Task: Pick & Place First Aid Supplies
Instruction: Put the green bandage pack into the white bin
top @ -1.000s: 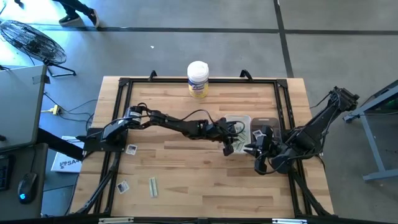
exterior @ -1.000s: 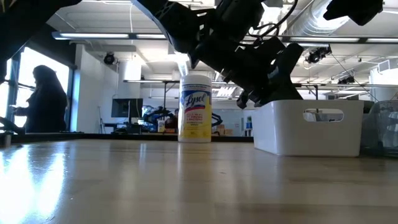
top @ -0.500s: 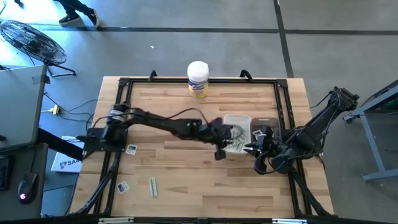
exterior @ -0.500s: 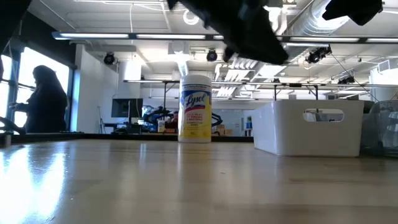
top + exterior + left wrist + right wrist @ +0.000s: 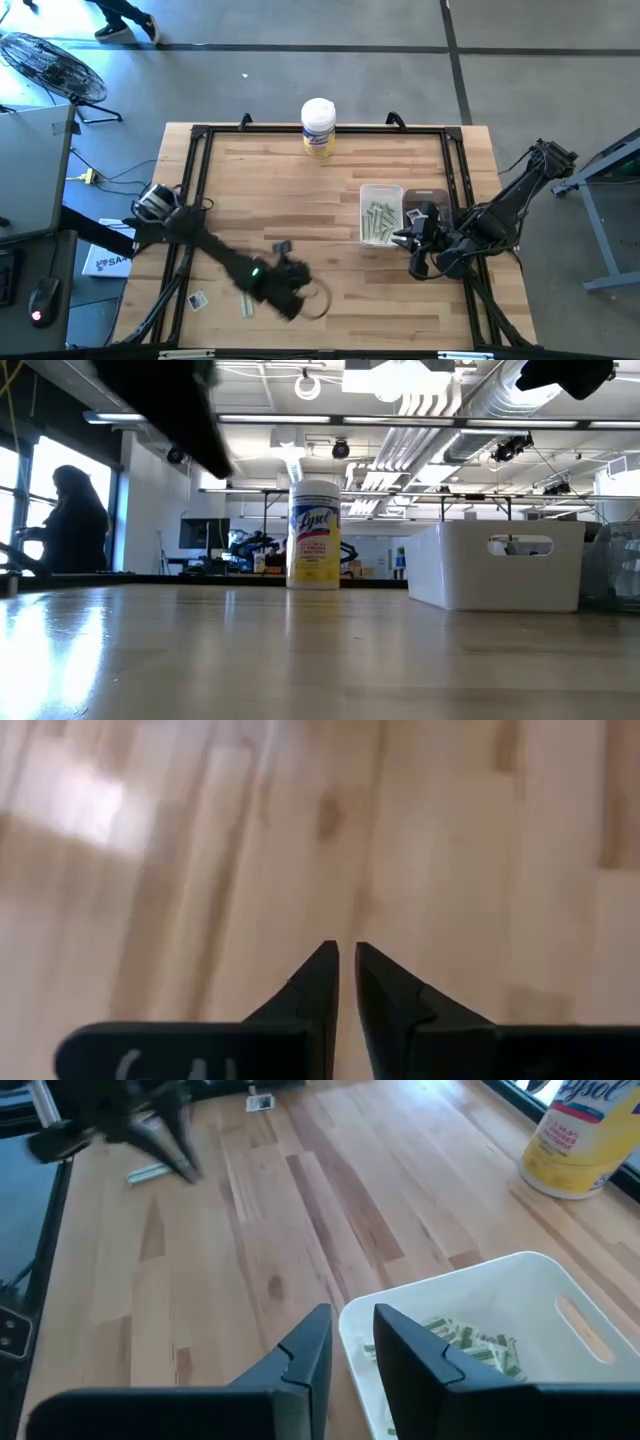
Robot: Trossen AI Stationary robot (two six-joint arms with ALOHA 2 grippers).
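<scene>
Narrow pale green-white strips [image 5: 380, 218] lie in the small white bin [image 5: 364, 200], and they also show in the right wrist view as strips [image 5: 470, 1342]. One strip [image 5: 246, 302] and a small white square packet [image 5: 197, 298] rest flat on the near-left part of the table. My left gripper [image 5: 290, 300] is blurred, just right of that strip. In its own view, the left gripper [image 5: 346, 955] is shut and empty above bare wood. My right gripper [image 5: 350, 1320] hovers at the bin's near-right corner, open by a narrow gap and empty.
A tall white canister with a yellow label [image 5: 318, 127] stands at the table's far edge. A dark frame [image 5: 200, 135] runs around the tabletop. The low view shows the bin [image 5: 495, 565] and the canister [image 5: 314, 535]. A person [image 5: 72, 520] stands far off in the room.
My left arm has swung fast from over the white bin toward the table's near-left, ending beside the loose strip. It shows blurred. The right arm has kept still.
</scene>
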